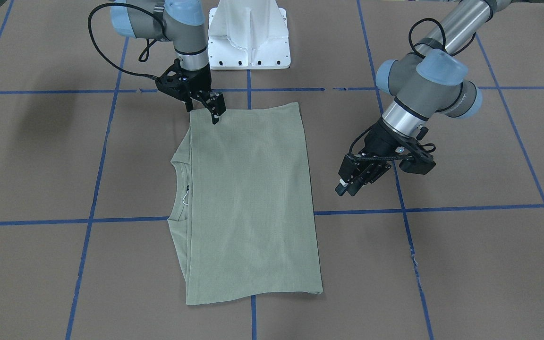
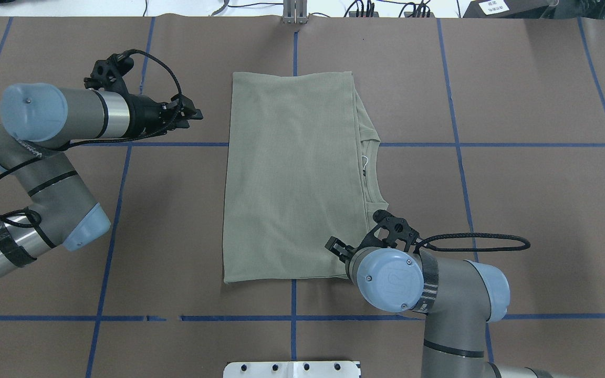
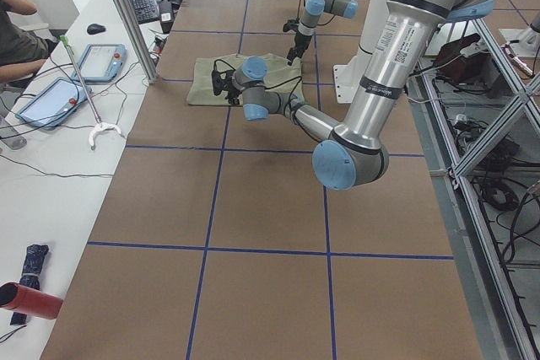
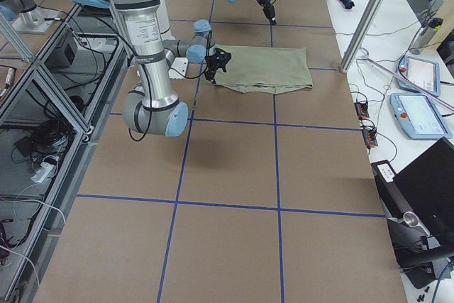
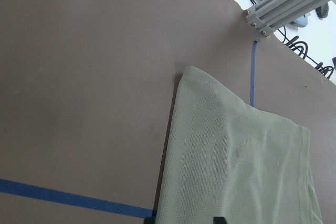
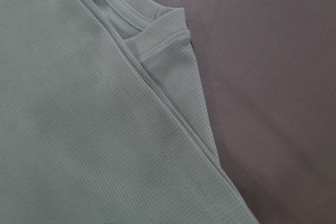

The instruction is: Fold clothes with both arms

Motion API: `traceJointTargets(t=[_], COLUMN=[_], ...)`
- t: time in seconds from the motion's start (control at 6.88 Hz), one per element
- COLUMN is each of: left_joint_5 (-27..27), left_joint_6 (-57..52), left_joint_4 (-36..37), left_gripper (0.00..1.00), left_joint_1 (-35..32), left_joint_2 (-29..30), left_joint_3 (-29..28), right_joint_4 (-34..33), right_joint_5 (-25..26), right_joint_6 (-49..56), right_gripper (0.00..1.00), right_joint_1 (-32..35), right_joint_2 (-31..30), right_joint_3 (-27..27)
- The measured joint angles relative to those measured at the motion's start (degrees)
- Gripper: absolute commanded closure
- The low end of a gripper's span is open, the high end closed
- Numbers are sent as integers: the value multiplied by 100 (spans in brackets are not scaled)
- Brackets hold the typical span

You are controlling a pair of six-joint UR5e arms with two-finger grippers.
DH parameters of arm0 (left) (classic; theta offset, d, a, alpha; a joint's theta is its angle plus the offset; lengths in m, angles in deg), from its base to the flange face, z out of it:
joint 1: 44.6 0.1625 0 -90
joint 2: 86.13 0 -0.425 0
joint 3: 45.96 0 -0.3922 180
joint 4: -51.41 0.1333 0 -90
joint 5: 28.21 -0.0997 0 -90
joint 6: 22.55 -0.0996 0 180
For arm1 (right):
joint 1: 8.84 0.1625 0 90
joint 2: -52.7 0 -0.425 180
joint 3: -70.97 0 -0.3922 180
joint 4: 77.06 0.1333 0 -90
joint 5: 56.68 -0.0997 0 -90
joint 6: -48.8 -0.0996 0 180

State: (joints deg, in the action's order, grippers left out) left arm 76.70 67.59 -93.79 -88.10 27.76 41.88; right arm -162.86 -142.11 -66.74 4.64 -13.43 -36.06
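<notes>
Brown counter (image 2: 518,210) gridded with blue tape lines (image 2: 491,144), white pedestal (image 1: 248,38) at near side, by robot.

Sage-green shirt (image 2: 292,178) flat at centre of counter, already reduced to 1 tidy rectangle. Sleeves out of sight, presumably tucked inside. Body doubled over, with collar (image 2: 369,168) and white string loop (image 1: 186,198) left exposed along right edge. Layered edges at near right corner stacked closely, per right wrist view. No wrinkles of note on top layer.

Left arm (image 2: 50,115) off to left, well apart from cloth. Left fingers (image 1: 347,185) released: 2 tips apart at bottom edge of left wrist view, nothing between.

Right arm (image 2: 439,294) bent down over near right corner of shirt. Right fingers (image 1: 216,112) just at cloth edge; contact not determinable. Fingers spread wide, wrist view showing cloth only.

Judged well advanced: main folds done. Outstanding at most 1 further fold to halve rectangle, if required, then withdrawal of both arms clear of cloth.
</notes>
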Motion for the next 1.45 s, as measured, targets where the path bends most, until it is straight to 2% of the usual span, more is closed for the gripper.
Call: traceJointTargets(t=[0.73,1.31,1.45], left_joint_5=[-2,3,3], left_joint_6=[4,6,10], left_joint_4=[7,9,9], left_gripper=[53,53,53], left_joint_1=[0,0,-2], left_joint_2=[-1,0,-4], left_joint_3=[24,66,79], right_joint_4=[19,20,22], right_joint_5=[-8,-34,-58], right_joint_6=[3,6,3], right_gripper=[6,77,100], right_joint_1=[-46,-31,-27], right_joint_2=[4,-3,-5], right_joint_3=[80,156,161])
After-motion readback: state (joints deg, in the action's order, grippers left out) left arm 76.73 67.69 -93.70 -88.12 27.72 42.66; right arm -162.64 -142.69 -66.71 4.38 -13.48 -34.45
